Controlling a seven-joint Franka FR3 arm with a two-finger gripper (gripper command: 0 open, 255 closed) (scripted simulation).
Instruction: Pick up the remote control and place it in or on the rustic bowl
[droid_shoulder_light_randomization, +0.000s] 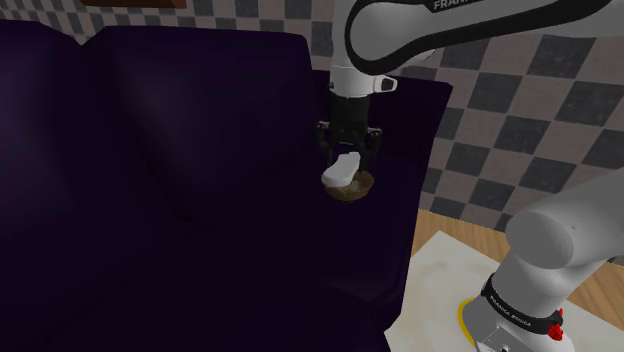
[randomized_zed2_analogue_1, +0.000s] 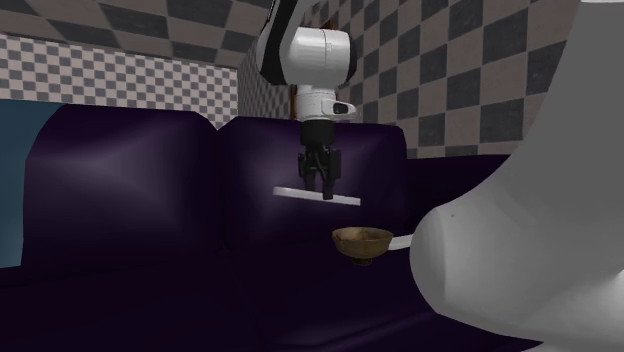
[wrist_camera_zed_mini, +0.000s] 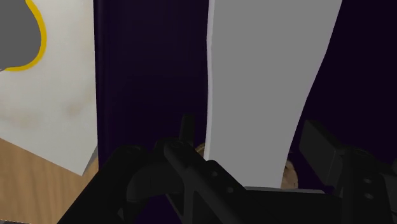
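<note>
On the sofa (randomized_zed2_analogue_1: 130, 180) seat (dark purple, filling the second exterior view's left and middle) sits the brown bowl (randomized_zed2_analogue_1: 362, 240), upright. The remote (randomized_zed2_analogue_1: 295, 192), a flat white slab, hangs level above the bowl and apart from it, reaching mostly to the bowl's left in that view. The tool (randomized_zed2_analogue_1: 322, 190) has just let go of the remote, its open fingers still on either side of it. In the shoulder view the remote overlaps the bowl's mouth. At that view's right are the white stand (droid_shoulder_light_randomization: 440, 280) and a strip of wooden floor (droid_shoulder_light_randomization: 450, 225), and a checkered wall (droid_shoulder_light_randomization: 520, 100) rises behind the sofa.
</note>
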